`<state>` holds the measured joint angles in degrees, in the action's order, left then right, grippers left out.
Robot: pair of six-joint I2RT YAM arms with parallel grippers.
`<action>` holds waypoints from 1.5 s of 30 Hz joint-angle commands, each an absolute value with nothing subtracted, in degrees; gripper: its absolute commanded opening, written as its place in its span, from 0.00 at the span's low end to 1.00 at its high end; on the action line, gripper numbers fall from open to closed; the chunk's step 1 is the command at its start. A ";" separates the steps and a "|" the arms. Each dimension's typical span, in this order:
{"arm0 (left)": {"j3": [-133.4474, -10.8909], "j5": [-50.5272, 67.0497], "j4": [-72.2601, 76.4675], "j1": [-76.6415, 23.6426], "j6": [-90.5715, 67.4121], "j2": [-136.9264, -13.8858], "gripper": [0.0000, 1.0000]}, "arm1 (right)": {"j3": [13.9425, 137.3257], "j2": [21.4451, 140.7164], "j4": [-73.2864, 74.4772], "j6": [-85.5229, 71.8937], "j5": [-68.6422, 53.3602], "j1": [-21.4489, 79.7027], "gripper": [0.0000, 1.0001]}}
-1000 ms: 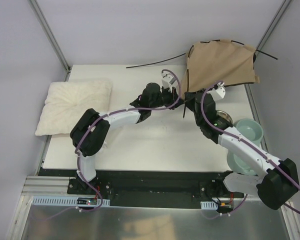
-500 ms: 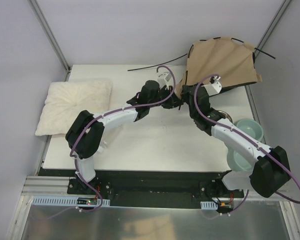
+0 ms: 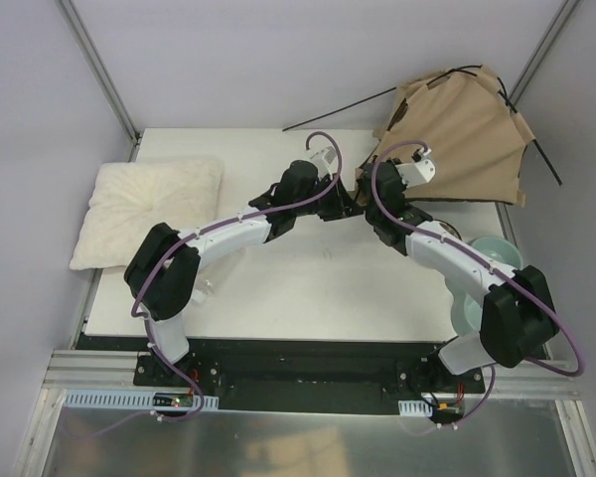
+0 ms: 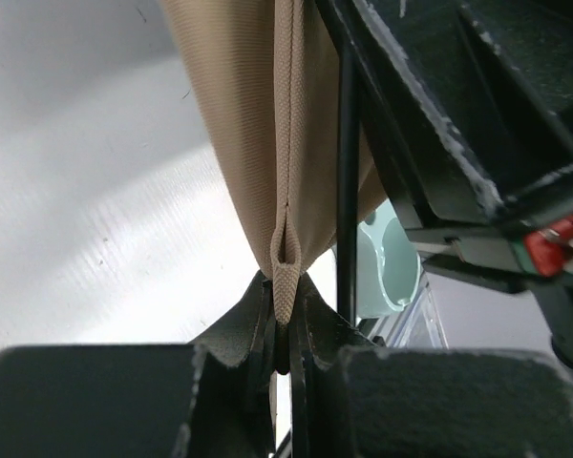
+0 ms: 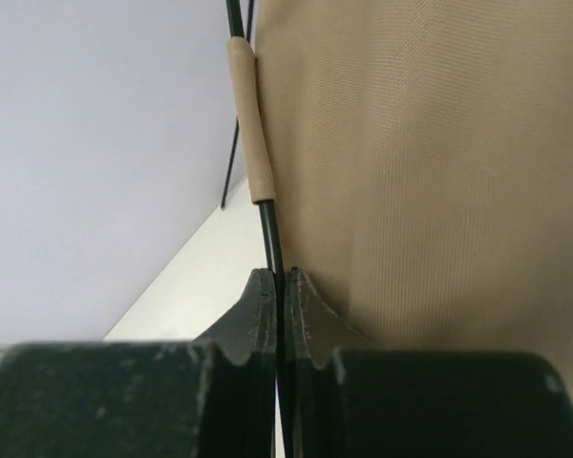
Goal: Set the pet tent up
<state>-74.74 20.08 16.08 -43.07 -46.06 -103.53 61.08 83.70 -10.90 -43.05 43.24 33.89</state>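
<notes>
Each arm is built of smooth white link shells between bulky matte black joint housings. A purple cable (image 3: 323, 133) runs along the left arm (image 3: 233, 231) from its black base (image 3: 169, 373) at the desk's (image 3: 278, 288) near edge, and another follows the right arm (image 3: 457, 260). The left end effector (image 4: 285, 286) has dull black fingers with notched inner edges. The right end effector (image 5: 279, 281) looks the same.

Tan pet tent (image 3: 457, 139) w/ thin black poles (image 3: 338, 111), fabric partly spread, tilted, rear right.

pillow (image 3: 149, 209) blocks left, pet tent (image 3: 467, 139) far right
</notes>
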 commanded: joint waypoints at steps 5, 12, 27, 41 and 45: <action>-76.11 20.57 3.87 -44.47 -51.33 -99.67 0.00 | 62.32 84.64 -14.24 -44.12 52.57 29.44 0.00; -80.77 19.34 2.55 -44.12 -51.94 -102.74 0.00 | 56.26 81.57 -17.14 -42.01 45.71 30.58 0.00; -85.34 18.90 -1.76 -43.33 -51.77 -106.43 0.00 | 52.03 74.36 -16.53 -32.35 26.30 32.52 0.17; -85.78 17.49 -3.25 -43.07 -49.49 -106.00 0.00 | 53.88 72.95 -10.64 -26.19 14.86 32.52 0.47; -85.34 16.88 -3.43 -42.98 -48.52 -105.56 0.00 | 53.53 71.11 -8.62 -26.10 14.15 32.52 0.49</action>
<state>-84.16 18.55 -2.74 -43.75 -50.09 -106.72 52.05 74.56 -11.14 -27.92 16.93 32.45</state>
